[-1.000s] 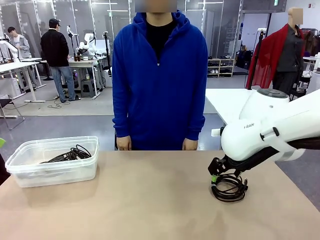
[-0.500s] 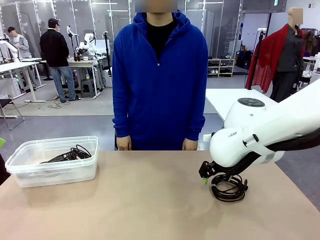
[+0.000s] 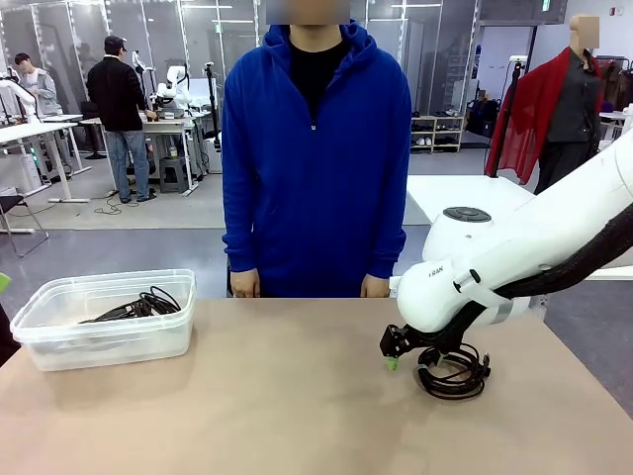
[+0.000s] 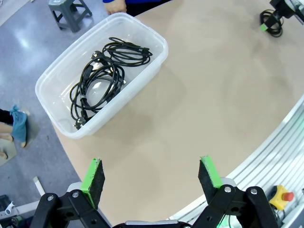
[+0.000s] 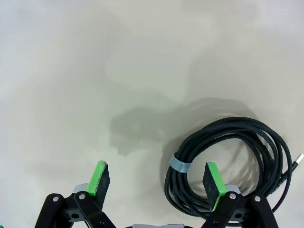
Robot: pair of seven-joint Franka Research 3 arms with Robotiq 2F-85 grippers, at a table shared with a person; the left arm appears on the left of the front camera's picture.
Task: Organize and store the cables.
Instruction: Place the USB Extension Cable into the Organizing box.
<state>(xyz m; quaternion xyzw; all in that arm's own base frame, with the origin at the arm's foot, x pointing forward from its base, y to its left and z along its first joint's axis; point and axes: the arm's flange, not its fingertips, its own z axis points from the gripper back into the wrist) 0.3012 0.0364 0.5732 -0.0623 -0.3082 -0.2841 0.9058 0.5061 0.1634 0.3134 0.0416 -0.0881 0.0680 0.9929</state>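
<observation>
The right pincer [image 5: 156, 183] is hanging wide open and empty over the round black coil of cable [image 5: 228, 161] near the counter's right edge. One pad [image 5: 212, 184] is sitting over the loops. Closing off-centre, it might grab just one strand and the coil could come undone.

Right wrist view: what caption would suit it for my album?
The right tool, jaws open, hovers low over the table, one pad above a coiled black cable bound with a pale band.
</observation>
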